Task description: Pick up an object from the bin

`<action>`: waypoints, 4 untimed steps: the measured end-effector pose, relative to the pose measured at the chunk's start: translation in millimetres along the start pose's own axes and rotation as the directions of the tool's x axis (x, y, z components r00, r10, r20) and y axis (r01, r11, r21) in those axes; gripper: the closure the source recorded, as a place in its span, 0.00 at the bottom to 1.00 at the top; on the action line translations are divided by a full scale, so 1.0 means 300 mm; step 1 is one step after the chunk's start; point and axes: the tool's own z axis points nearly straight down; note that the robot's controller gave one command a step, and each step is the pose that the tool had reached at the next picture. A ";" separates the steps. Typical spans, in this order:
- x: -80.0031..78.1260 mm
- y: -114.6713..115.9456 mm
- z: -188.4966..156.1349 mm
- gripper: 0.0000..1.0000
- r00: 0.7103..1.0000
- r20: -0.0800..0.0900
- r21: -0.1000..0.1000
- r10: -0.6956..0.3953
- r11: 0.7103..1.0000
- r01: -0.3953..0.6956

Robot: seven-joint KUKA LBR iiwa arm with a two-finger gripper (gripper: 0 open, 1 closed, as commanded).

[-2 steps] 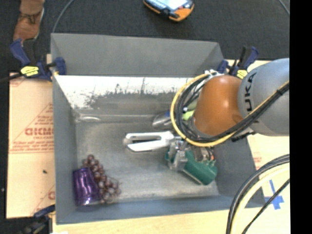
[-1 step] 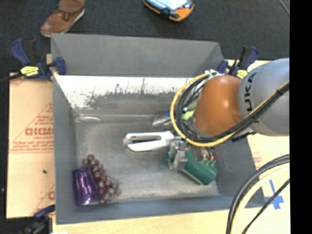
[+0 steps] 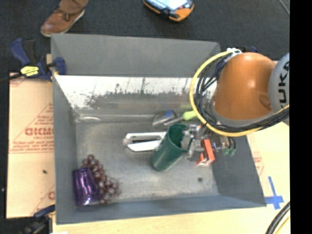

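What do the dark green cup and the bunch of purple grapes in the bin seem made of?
The dark green cup looks like moulded plastic: one even colour, smooth walls, dull sheen. The purple grapes look like toy fruit, probably plastic or rubber: uniform round beads with small highlights.

Somebody's brown shoe is poking in at the far left, standing on the dark floor. A handheld gadget with an orange-and-black shell and a pale screen is lying on that same floor, off to the right and well apart from the shoe. Inside the bin, a bunch of purple grapes is sitting in the near-left corner, touching a shiny purple lump on its left. A white flat thing is lying mid-floor. Something silvery-blue and a yellow-green bit are resting by the back wall.
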 end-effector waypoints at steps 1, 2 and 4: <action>-0.038 -0.016 -0.052 1.00 1.000 0.004 0.001 -0.022 1.000 0.022; 0.039 0.087 0.062 1.00 0.983 0.004 -0.001 0.186 0.983 -0.186; 0.055 0.105 0.152 1.00 0.985 0.006 -0.001 0.171 0.985 -0.171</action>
